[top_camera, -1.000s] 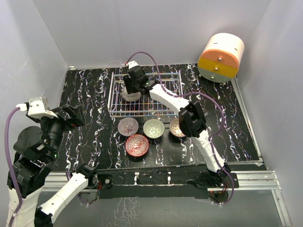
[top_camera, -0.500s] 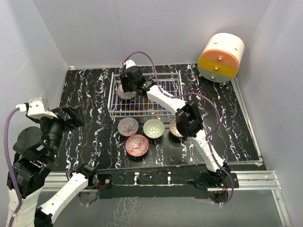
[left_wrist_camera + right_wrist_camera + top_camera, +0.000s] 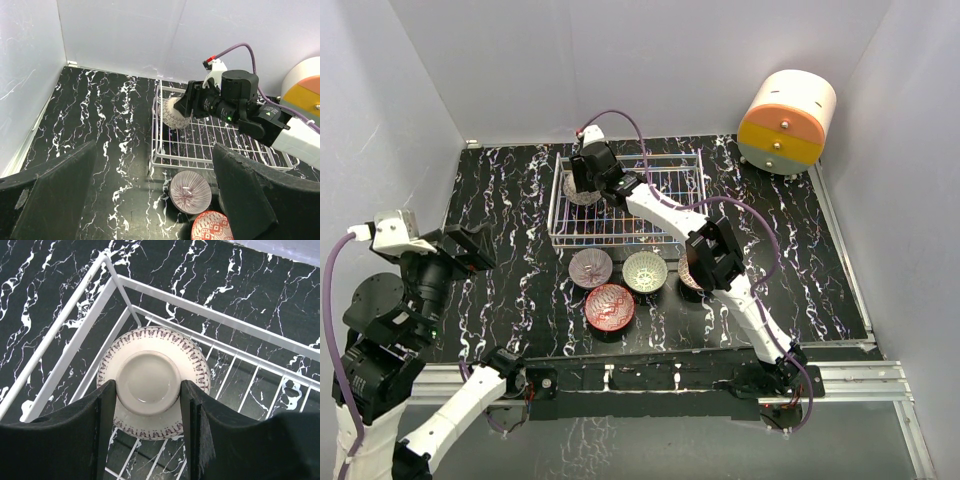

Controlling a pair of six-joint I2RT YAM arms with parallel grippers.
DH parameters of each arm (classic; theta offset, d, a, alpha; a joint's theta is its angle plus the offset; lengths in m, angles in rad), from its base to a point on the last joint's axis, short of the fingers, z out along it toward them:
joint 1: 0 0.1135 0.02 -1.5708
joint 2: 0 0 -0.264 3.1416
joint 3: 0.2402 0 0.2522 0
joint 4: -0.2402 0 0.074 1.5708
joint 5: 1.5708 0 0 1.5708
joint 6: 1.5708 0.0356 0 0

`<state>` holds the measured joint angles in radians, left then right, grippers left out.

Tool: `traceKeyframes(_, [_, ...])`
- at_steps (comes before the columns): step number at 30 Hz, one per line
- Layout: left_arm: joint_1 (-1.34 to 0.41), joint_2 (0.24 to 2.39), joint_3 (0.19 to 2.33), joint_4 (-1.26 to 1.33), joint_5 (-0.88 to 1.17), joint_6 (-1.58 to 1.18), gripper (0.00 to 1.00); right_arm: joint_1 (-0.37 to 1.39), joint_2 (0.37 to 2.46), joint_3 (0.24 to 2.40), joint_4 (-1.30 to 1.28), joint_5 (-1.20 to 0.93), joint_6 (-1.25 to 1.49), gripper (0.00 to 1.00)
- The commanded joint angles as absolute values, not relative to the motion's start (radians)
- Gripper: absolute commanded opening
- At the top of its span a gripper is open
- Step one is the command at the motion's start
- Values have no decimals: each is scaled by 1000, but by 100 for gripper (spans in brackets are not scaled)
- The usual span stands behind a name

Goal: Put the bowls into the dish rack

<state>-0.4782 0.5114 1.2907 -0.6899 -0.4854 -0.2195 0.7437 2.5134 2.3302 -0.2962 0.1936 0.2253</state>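
Overhead, wrist views; common dish rack (image 3: 610, 228)

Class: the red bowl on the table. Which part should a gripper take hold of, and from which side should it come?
Probably the rim of the red bowl, pinched from above, one finger inside and one outside: it sits upright, mouth up. Take the near edge, since the pinkish bowl and the green bowl crowd its far side.

Count five bowls: one racked bowl (image 3: 147, 377) and four on the counter (image 3: 510, 230), namely a pinkish bowl (image 3: 591, 267), pale green bowl (image 3: 645, 271), red bowl (image 3: 610, 306) and a half-hidden bowl (image 3: 687, 278). You also have one dish rack (image 3: 610, 225), one round drawer unit (image 3: 787, 120), and two arms: left arm (image 3: 410, 300) and right arm (image 3: 660, 205).
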Motion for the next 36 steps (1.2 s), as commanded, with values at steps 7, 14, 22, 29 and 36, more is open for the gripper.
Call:
traceKeyframes(7, [-482, 499, 1306, -703, -509, -206, 97, 745, 2523, 2384, -162, 219, 240, 52])
traceKeyframes(14, [-481, 497, 1306, -704, -511, -207, 97, 745, 2529, 2380, -160, 220, 242, 71])
traceKeyframes(22, [-481, 497, 1310, -708, -513, -208, 97, 746, 2479, 2348, -144, 197, 244, 99])
traceKeyframes(29, [-482, 507, 1317, -706, -515, -206, 97, 745, 2346, 2226, -118, 232, 248, 99])
traceKeyframes(36, [-482, 553, 1335, -709, -515, -213, 97, 745, 2126, 2056, -253, 295, 230, 99])
